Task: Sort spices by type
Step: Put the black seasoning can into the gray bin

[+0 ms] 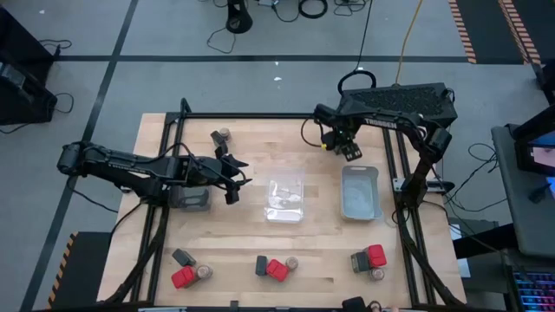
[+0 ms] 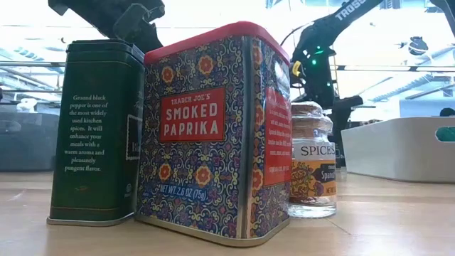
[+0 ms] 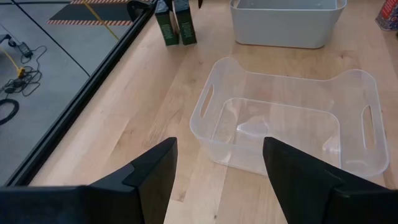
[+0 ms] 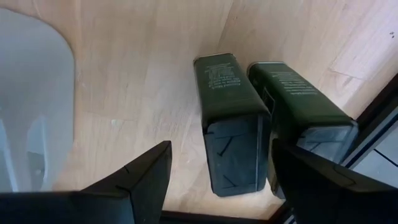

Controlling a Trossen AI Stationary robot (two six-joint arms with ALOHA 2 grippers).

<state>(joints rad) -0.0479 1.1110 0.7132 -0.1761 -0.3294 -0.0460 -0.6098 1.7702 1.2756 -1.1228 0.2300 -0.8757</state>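
Right wrist view, right gripper (image 4: 214, 180) jaws open over two dark green boxes (image 4: 233, 121), untouched.

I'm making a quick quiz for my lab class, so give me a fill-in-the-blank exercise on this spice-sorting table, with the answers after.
1. The red tin nearest the low camera is labelled smoked ____.
2. The right gripper hovers over two dark green tins, and its jaws are ____.
3. The left gripper faces a clear tray that holds ____ spices.
4. The small jar beside the red tin has a ____ body.

Missing words: paprika; open; no; glass
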